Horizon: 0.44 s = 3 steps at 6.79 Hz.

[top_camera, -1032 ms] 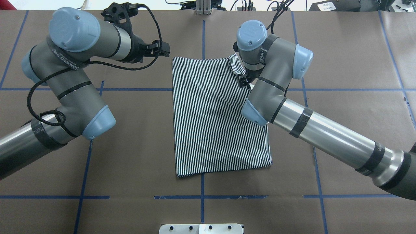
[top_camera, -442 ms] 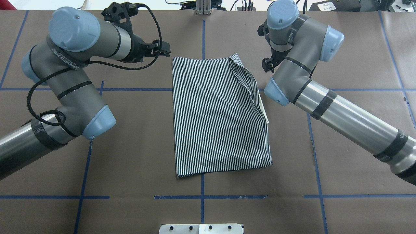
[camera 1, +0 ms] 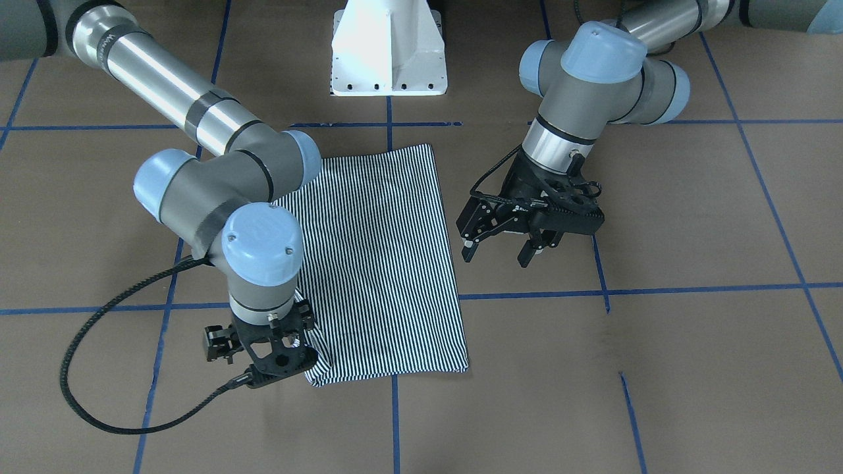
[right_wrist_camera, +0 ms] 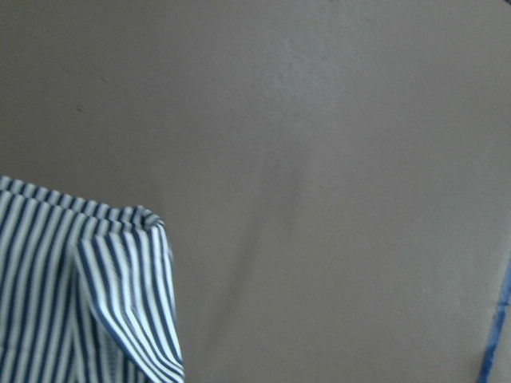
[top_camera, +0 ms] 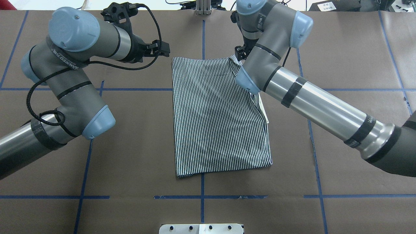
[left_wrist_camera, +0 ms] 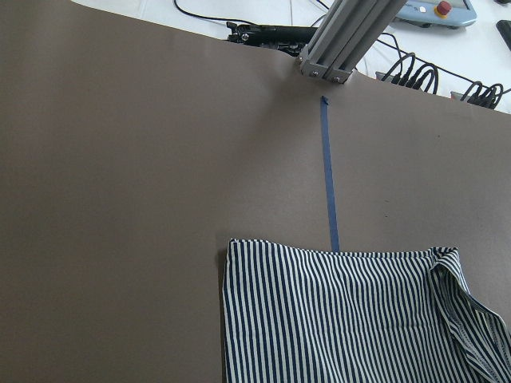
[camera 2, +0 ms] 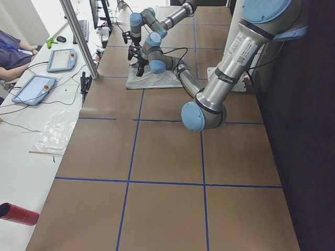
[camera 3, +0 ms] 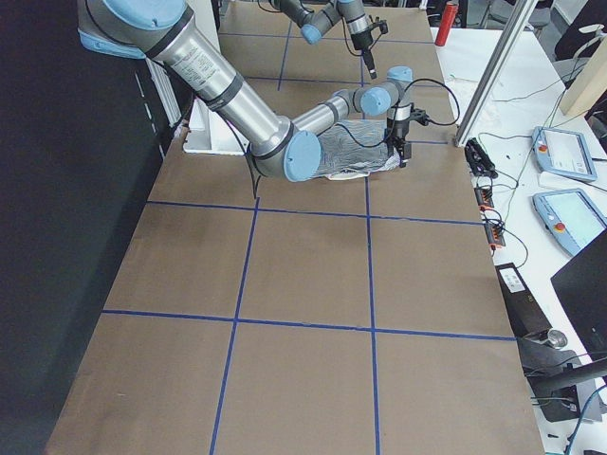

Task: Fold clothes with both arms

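The striped polo shirt (top_camera: 217,117) lies folded into a tall rectangle at the table's middle, also in the front view (camera 1: 388,263). A cream sliver (top_camera: 264,110) peeks out along its right edge, and the far-right corner is rumpled (right_wrist_camera: 96,287). My right gripper (top_camera: 241,52) points down at that far-right corner (camera 1: 261,339). Its black links splay to both sides, so it looks open, and the fingertips are hidden under the wrist. My left gripper (camera 1: 498,253) is open and empty. It hovers just left of the shirt's far-left corner (top_camera: 164,50).
The white pedestal base (camera 1: 388,59) stands at the near edge. An aluminium post (left_wrist_camera: 335,40) and cables stand at the far edge. Blue tape lines (top_camera: 201,195) cross the brown table. Tablets and an operator (camera 2: 15,49) are beyond the far edge.
My right arm lifted off the shirt's right edge, swung out right, then came back to the far-right corner. The right flap now lies loose on the shirt. The left arm has not moved.
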Each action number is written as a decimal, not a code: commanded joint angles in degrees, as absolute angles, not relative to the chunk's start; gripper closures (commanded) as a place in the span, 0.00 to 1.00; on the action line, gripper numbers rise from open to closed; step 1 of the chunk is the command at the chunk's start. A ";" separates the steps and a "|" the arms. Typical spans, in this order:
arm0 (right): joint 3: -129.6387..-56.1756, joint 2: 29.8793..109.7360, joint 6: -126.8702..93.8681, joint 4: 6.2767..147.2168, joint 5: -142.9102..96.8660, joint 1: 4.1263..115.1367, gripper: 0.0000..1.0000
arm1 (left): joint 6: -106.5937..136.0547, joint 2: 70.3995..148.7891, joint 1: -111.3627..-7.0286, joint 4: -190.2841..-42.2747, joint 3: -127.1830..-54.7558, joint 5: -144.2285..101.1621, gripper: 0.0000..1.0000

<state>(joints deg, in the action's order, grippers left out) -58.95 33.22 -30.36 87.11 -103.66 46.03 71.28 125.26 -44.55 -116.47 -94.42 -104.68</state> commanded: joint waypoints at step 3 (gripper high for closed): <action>-51.42 30.15 -34.71 76.73 -99.32 42.19 0.00 | 71.28 124.98 -44.56 -116.54 -94.48 -104.68 0.00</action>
<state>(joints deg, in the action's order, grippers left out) -51.93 30.32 -34.12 77.41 -100.01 42.93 71.28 125.11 -44.56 -116.54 -94.48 -104.68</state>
